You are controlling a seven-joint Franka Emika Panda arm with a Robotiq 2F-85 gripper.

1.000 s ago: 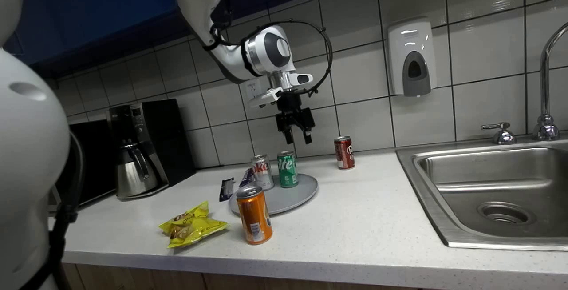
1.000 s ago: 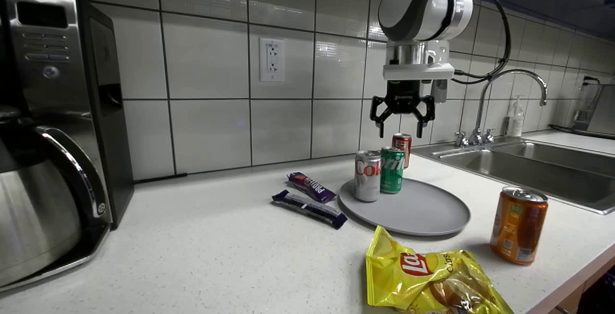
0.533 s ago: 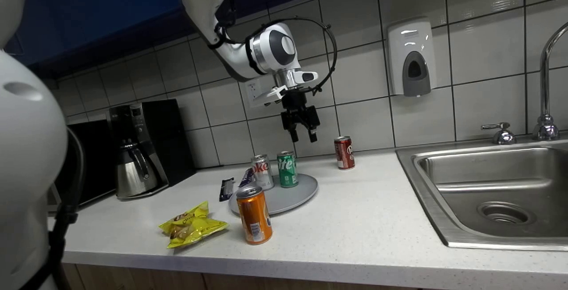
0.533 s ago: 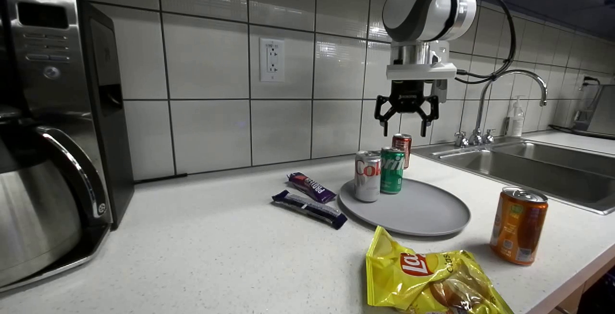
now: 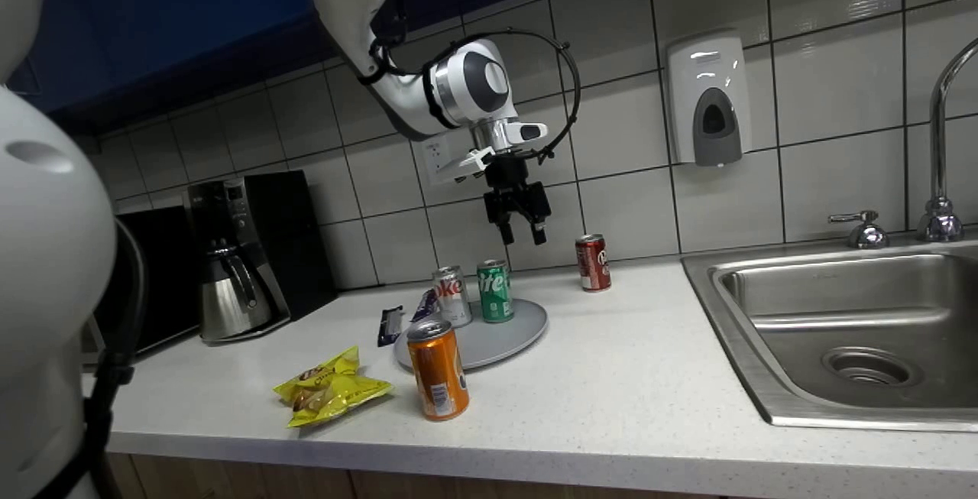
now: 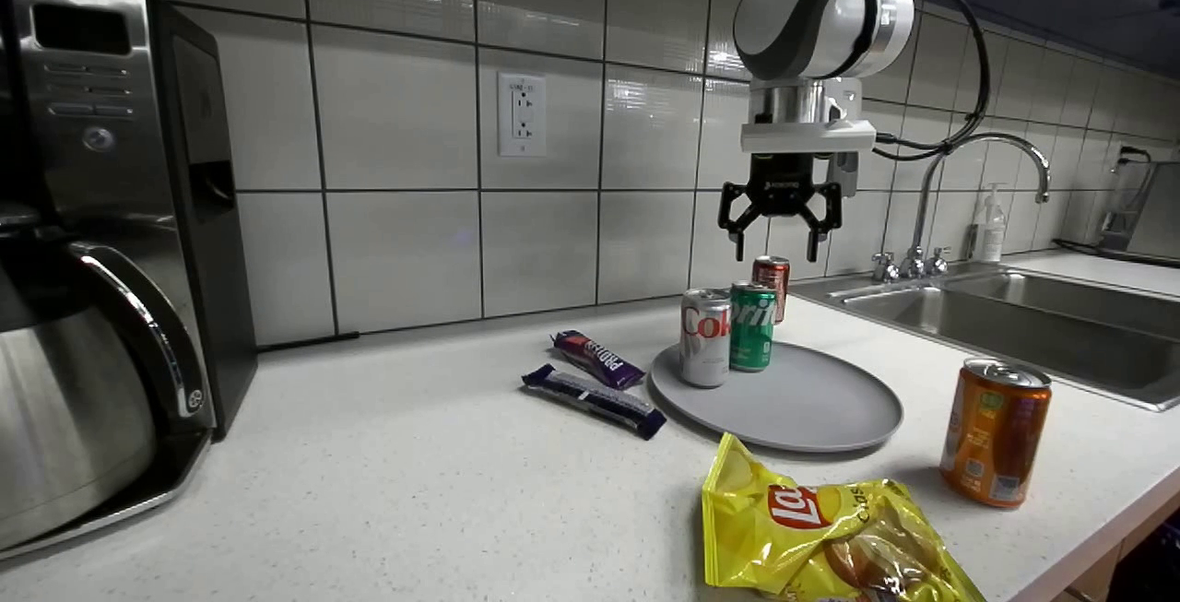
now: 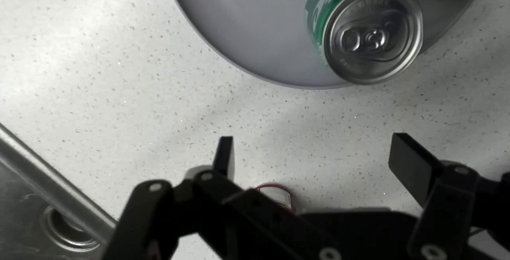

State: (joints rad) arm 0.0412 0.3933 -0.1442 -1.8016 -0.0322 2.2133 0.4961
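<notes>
1. Setting: a pale, speckled counter (image 5: 649, 377) runs along a tiled wall (image 5: 733, 208), with a steel sink (image 5: 735, 335) and chrome faucet (image 5: 940, 222) toward one end and a coffee maker (image 5: 290, 243) toward the other.
2. Front edge: an orange can (image 6: 996, 441) stands upright on the counter; a yellow chip bag (image 6: 784, 556) lies near it, the two apart.
3. Wrapped bars: two dark-wrapped bars (image 6: 599, 404), one lettered "PROTEIN", lie just beside a round gray plate (image 6: 830, 408).
4. Plate: it bears a silver can (image 6: 705, 348) and a green can (image 6: 753, 339), both upright — a slim gap between them is visible in an exterior view (image 5: 497, 293).
5. Obstructions: a red can (image 5: 594, 264) stands upright on the counter near the wall, off the plate. The green can hides part of it in an exterior view (image 6: 772, 279); in the wrist view the black linkage covers most of it.
6. Tool position: the gripper (image 6: 776, 253) points downward, its tips higher than the can lids; in the wrist view it lies between the green can and the red can.
7. Tool state: the fingers (image 7: 410, 162) are spread wide — counter shows between them, and they touch nothing.
</notes>
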